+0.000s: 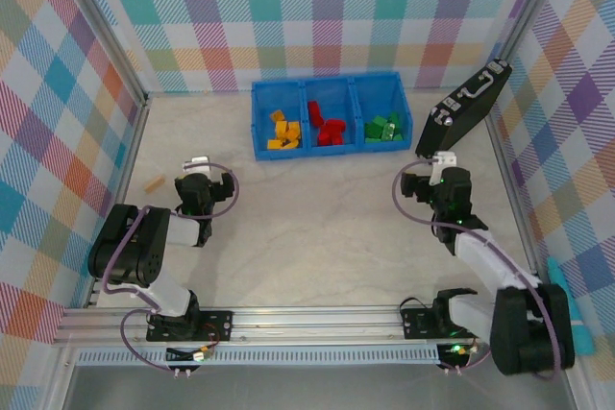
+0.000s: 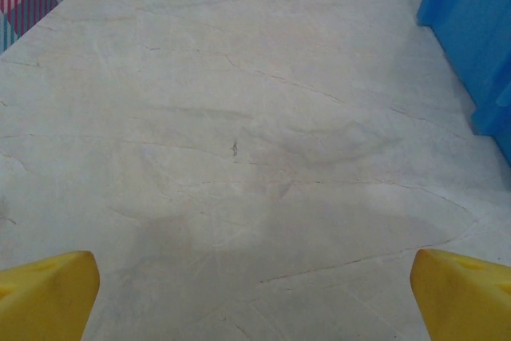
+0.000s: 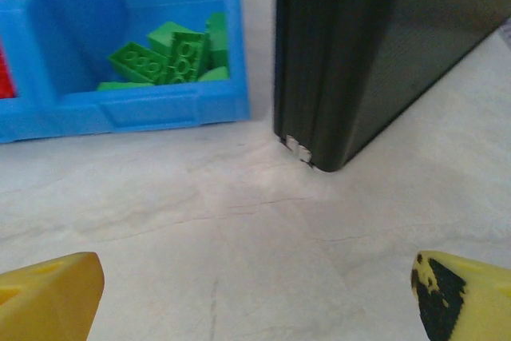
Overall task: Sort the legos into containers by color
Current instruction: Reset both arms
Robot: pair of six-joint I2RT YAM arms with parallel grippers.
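Note:
The long blue bin (image 1: 329, 148) stands at the back middle with three compartments. Orange-yellow legos (image 1: 285, 131) lie in the left one, red legos (image 1: 327, 125) in the middle one, green legos (image 1: 383, 128) in the right one. The right wrist view shows the green legos (image 3: 177, 55) inside the blue bin (image 3: 144, 108). My left gripper (image 1: 198, 166) hovers over bare table left of the bin, open, its yellow fingertips (image 2: 48, 293) wide apart with nothing between. My right gripper (image 1: 444, 164) is open too, its fingertips (image 3: 49, 297) wide, just short of the bin's right end.
A black case with a handle (image 1: 463, 108) leans at the back right, close in front of my right gripper (image 3: 375, 53). A pale wooden block (image 1: 154, 181) lies by the left wall. Plaid walls close in the table on three sides.

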